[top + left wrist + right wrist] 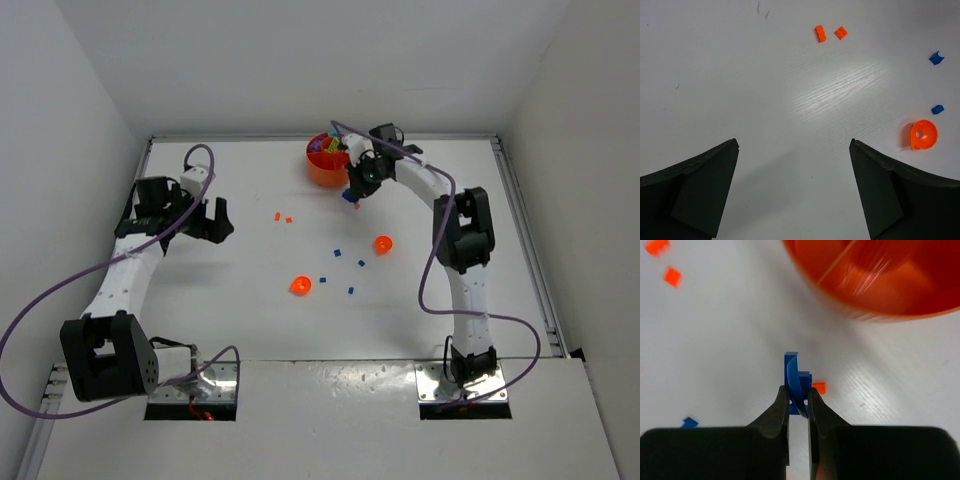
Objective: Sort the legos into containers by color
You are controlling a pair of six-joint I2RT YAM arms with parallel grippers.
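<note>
The round orange dish (326, 160) stands at the back of the table with purple, green and cyan legos in it; its blurred wall (880, 285) fills the top of the right wrist view. My right gripper (352, 192) hangs just right and in front of the dish, shut on a blue lego (797, 382) above the table. A tiny orange piece (818, 387) lies below it. My left gripper (212, 222) is open and empty at the left. Orange bricks (820, 33) and blue pieces (937, 109) lie ahead of it.
Two rounded orange pieces (301, 286) (383, 244) and several small blue pieces (337, 252) lie mid-table. Two small orange bricks (277, 216) lie left of centre. White walls enclose the table on three sides.
</note>
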